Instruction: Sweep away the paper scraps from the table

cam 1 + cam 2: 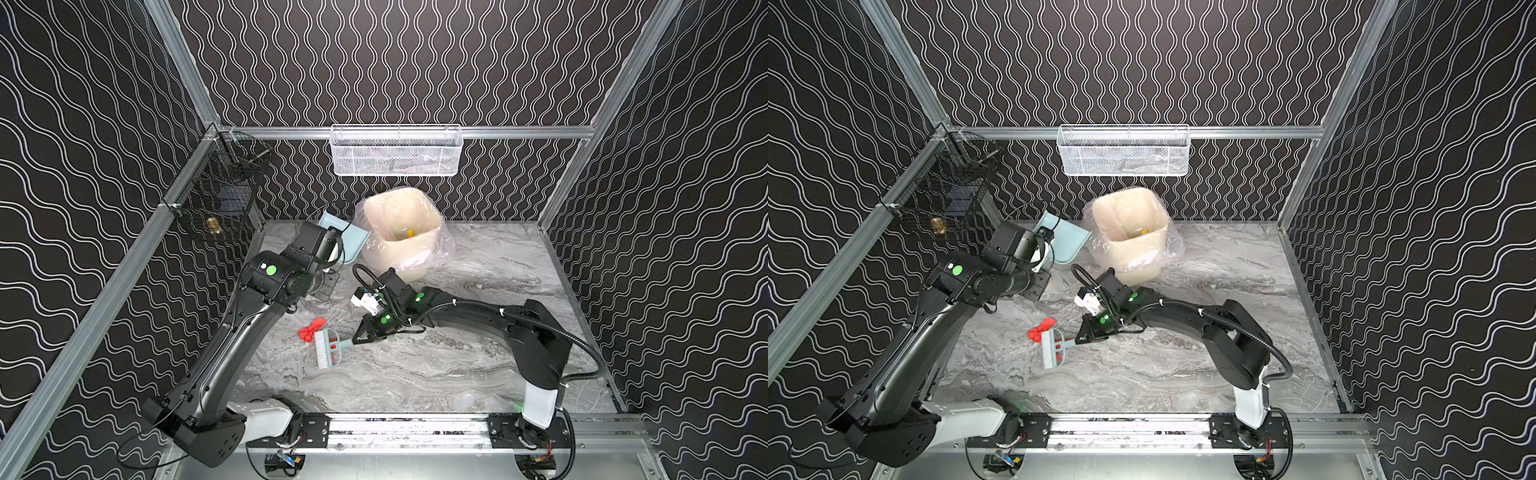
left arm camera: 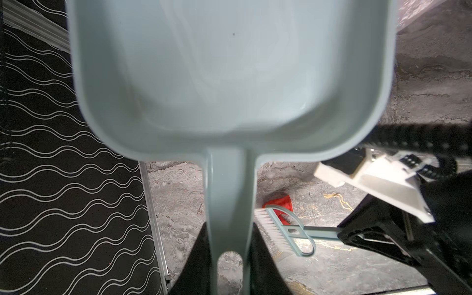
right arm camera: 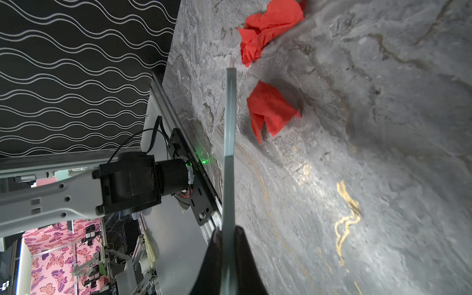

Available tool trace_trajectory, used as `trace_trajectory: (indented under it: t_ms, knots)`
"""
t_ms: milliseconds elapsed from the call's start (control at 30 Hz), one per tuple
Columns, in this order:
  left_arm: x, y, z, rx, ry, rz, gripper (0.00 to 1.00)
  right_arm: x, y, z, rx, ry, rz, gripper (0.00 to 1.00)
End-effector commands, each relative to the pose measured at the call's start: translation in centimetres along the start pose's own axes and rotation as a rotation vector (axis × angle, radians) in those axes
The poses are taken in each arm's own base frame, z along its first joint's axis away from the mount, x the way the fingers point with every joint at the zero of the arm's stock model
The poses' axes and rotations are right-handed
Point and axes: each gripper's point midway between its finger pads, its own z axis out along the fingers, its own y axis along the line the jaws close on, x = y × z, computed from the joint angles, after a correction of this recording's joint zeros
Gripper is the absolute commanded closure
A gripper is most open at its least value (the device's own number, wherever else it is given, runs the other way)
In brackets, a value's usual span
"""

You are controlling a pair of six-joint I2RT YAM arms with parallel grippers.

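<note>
On the marble-patterned bench (image 1: 457,365), left of centre, two crumpled red paper scraps (image 3: 270,112) are lying close together. They are the only loose pieces showing in both top views, though the arms are hiding parts of the surface. The white bristles of a pale blue brush (image 1: 326,348) are resting just beside them, and one scrap is showing through the brush's open frame. The right fingers (image 3: 245,255) are pinching the end of the brush handle, low over the bench. Farther back, the left fingers (image 2: 194,255) are pinching the handle of a pale blue dustpan (image 2: 229,76), which is hanging tilted off the bench with nothing in its scoop, beside the plastic-lined waste bin (image 1: 401,228). A yellow scrap (image 1: 410,232) is sitting inside the bin. Judging from this, most of the clearing is looking done. The red pieces are not yet in the pan, so one more sweep and one more emptying are probably waiting.
</note>
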Motion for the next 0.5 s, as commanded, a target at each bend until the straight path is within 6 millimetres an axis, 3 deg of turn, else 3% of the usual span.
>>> trace_trajectory:
  t_ms: [0, 200, 333, 467]
  knots:
    - [-0.6, -0.1, 0.0, 0.015, -0.029, -0.029, 1.00, -0.2, -0.6, 0.6, -0.004, 0.008, 0.031, 1.00]
    - [-0.2, -0.4, 0.0, 0.025, -0.023, -0.040, 1.00, 0.9, -4.1, -1.0, 0.053, 0.007, 0.149, 1.00]
    - [0.1, -0.7, 0.2, 0.039, -0.015, -0.043, 1.00, 2.0, -5.9, -4.3, 0.084, -0.023, 0.212, 1.00]
    - [0.6, -1.4, 0.8, 0.067, 0.004, -0.047, 1.00, 4.5, -9.1, -8.0, 0.140, -0.028, 0.298, 1.00]
